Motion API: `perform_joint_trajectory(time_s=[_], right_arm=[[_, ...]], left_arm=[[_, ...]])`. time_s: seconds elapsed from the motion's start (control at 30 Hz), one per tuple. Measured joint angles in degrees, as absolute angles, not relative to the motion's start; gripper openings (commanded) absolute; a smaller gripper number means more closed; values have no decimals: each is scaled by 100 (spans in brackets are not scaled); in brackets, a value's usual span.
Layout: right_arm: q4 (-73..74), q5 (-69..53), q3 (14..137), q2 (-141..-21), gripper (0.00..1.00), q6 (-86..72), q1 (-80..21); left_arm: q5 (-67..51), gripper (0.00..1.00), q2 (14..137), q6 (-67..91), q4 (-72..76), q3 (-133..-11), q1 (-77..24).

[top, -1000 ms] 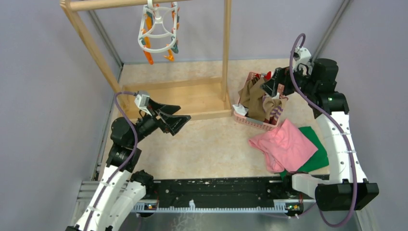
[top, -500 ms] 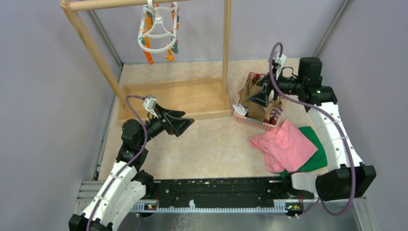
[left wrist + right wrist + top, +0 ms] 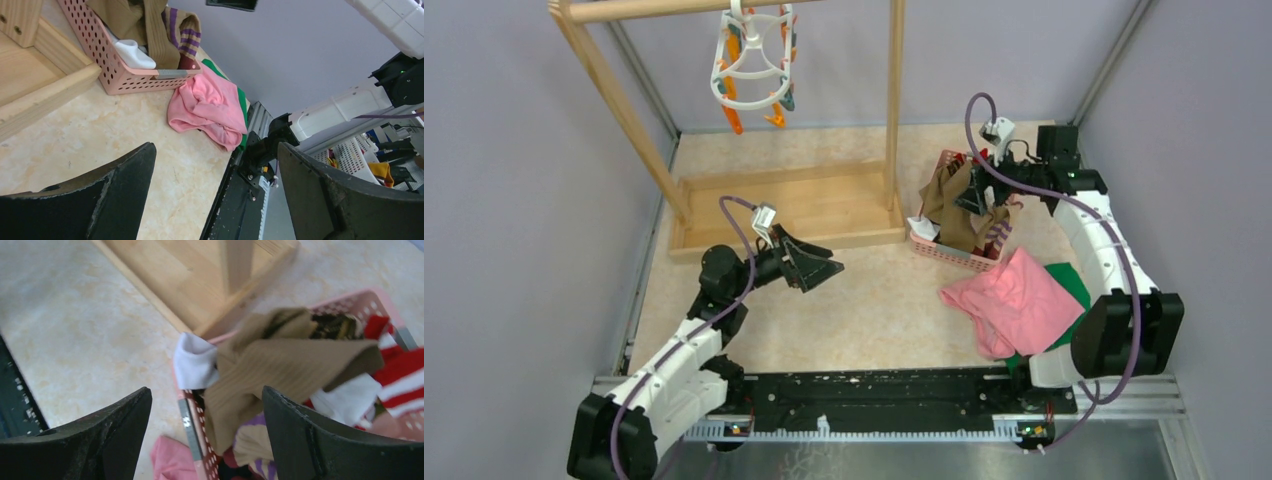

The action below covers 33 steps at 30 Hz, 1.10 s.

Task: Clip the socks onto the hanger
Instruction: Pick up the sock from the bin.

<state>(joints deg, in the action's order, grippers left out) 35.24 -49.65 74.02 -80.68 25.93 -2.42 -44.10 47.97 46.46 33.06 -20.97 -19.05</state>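
The right gripper (image 3: 205, 390) hangs with its 2 black fingers spread wide and nothing pinched between them, directly above the olive-brown ribbed fabric sock (image 3: 295, 365) that lies draped across the top of the pile in the pink perforated plastic basket (image 3: 186, 415). Beside that sock a small white sock (image 3: 195, 362) spills over the basket's rim, and a tan sock with a purple-striped cuff (image 3: 182, 30) sits at one end of the pile. All are light, limp and tangled together, so I judge that a pinch will hold the cloth without slipping, though a deep bite may lift 2 or 3 socks at once. The raised fold or free cuff edge of the olive-brown sock looks the best place to take hold. The left gripper (image 3: 215, 145) is likewise spread and empty, high over the mottled beige table (image 3: 874, 310), well apart from the basket. A crumpled pink cloth (image 3: 1014, 300) lying on a green cloth (image 3: 1084, 320) sits just beside the basket. The white plastic oval ring hanger with orange and teal clips (image 3: 754, 65) hangs from the top bar of the wooden rack frame (image 3: 894, 100), well apart from the socks, with no sock on it. A lifted sock will likely dangle and swing, so its cuff should go to 1 clip.
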Motion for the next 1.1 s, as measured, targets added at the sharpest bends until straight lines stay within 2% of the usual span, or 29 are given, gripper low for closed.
perform_joint_trajectory(time_s=[0.2,0.5,0.6,0.73,0.8,0.93,1.1], right_arm=[[3179,-3760,7408,-8311,64,2178,-130],[3275,-3030,8180,-9347,50,2023,-115],[3378,-3094,8427,-9741,36,1938,-113],[3566,-3336,8825,-10206,9,1798,-106],[3607,-3494,8871,-10263,1,1747,-106],[3623,-3903,8844,-10171,0,1697,-106],[3621,-4495,8676,-9472,0,2045,-106]], left_arm=[[-4226,98,5236,4569,3826,-2097,-2119],[-4403,92,7234,4563,4939,-2456,-2119],[-4563,90,7655,4661,5271,-2628,-2119],[-4759,89,7920,4834,5776,-2757,-2119],[-4840,89,7929,4901,5968,-2768,-2119],[-4908,87,7898,4943,6082,-2788,-2119],[-4976,83,7828,4991,6099,-2871,-2121]])
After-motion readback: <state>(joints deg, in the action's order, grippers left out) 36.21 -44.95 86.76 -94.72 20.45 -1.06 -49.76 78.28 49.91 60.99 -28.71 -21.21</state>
